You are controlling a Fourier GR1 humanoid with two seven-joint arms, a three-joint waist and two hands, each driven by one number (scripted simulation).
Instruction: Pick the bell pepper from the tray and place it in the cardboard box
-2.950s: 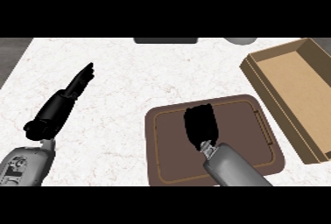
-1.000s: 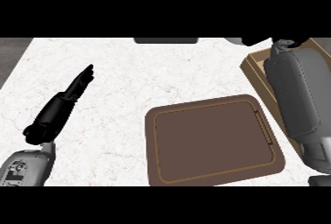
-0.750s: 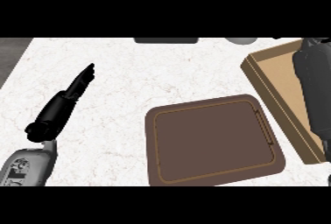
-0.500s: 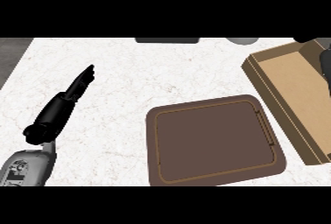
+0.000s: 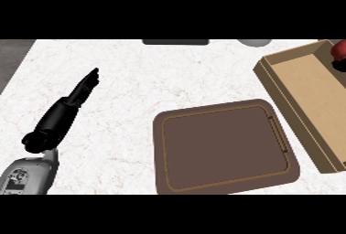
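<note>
The bell pepper (image 5: 338,47) shows as a red sliver at the far right edge, over the far end of the cardboard box (image 5: 297,87). A dark bit just below it is probably the right hand, but its fingers can't be made out. So the pepper looks about ready to go in. The left hand (image 5: 66,112) rests far left, fingers straight and together. One brown tray (image 5: 226,146), one box, one pepper.

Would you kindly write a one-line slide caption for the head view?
Bell pepper over the box at the view's right edge, tray bare, left hand resting open on the counter.
</note>
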